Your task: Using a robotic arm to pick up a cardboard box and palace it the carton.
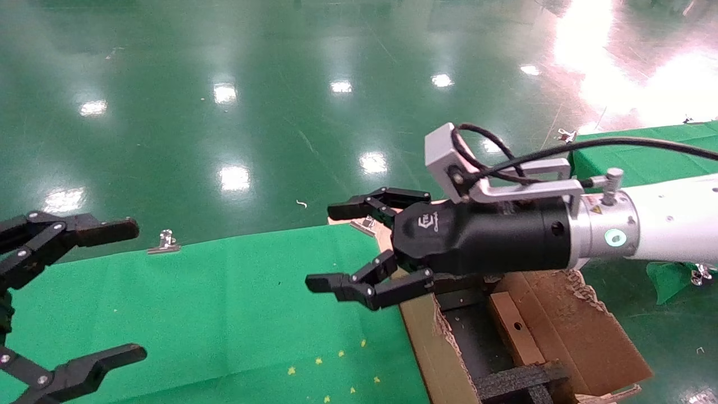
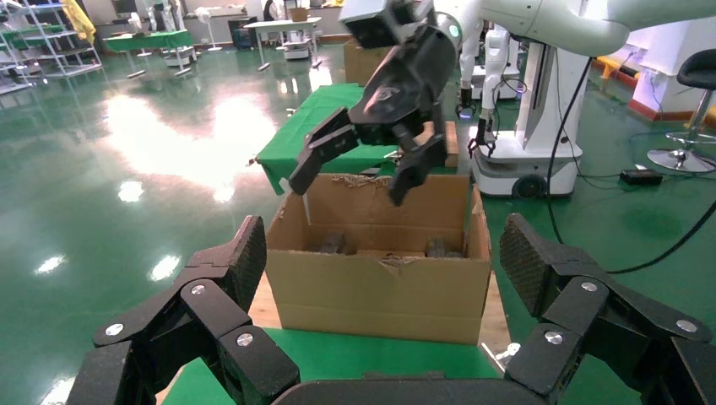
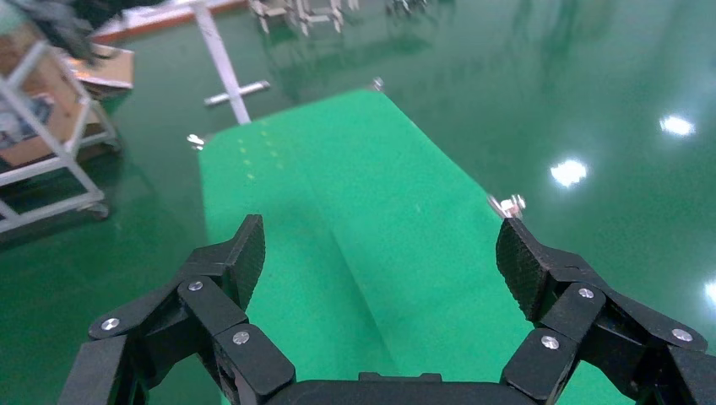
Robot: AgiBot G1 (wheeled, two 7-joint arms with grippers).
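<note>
2 grippers, 1 carton and 1 slim cardboard box were in view, along with at least 3 metal clips at the cloth edges. The robotic arm (image 1: 667,224), the right one, reached in from the right, and its right gripper (image 1: 342,247) hung above the left wall of the carton (image 1: 566,320), jaws spread wide with nothing between them. The left wrist view showed the same gripper (image 2: 363,173) poised over the carton's (image 2: 380,295) open top. The left gripper (image 1: 120,292) sat at the left edge of the head view, over the cloth, its jaws also wide apart and empty.

The work surface was a table covered with a green cloth (image 1: 213,303), fastened by clips, 1 (image 1: 164,241) at its far edge. A second green-covered table (image 1: 645,154) stood farther off to the right. The room's floor (image 1: 224,84) was glossy dark green, mirroring ceiling lights; the left wrist view showed shelving, other tables and white robot bases in the background.

The carton had ragged torn flaps and held black foam inserts (image 1: 516,381). The cardboard box (image 1: 513,328) lay inside it, tilted on edge against the right-hand flap, a small round hole showing in its narrow side.
</note>
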